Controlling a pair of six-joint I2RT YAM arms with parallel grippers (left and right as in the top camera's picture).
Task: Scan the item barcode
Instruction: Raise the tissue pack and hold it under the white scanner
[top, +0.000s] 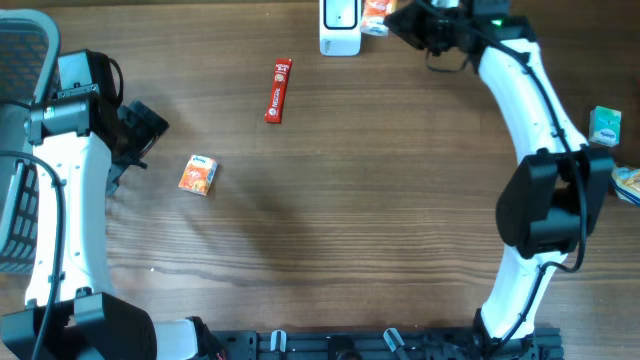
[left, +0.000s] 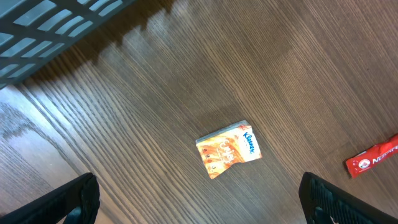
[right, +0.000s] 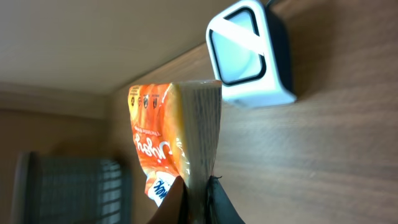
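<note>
Right gripper (right: 198, 186): I see it pinched almost closed on the lower edge of the orange tissue pack (right: 168, 130).
Item: held on edge at the far side of the table (top: 350, 220), just beside the white scanner (right: 249, 56).
Left gripper (left: 208, 202): spread wide, holding nothing — it hangs over a second Kleenex pack (left: 228, 149) lying flat.
Elsewhere: red sachet (top: 278, 90), apart from that pack.

A robot lab bench, laid out like a mock shop checkout
We see a white left arm (top: 70, 200) and right arm (top: 525, 90) at a wood-grain desk (top: 350, 220) with a barcode scanner (top: 340, 28), tissue pack (top: 198, 175), red sachet (top: 278, 90), green packet (top: 604, 127) and grey mesh basket (top: 20, 150)
</note>
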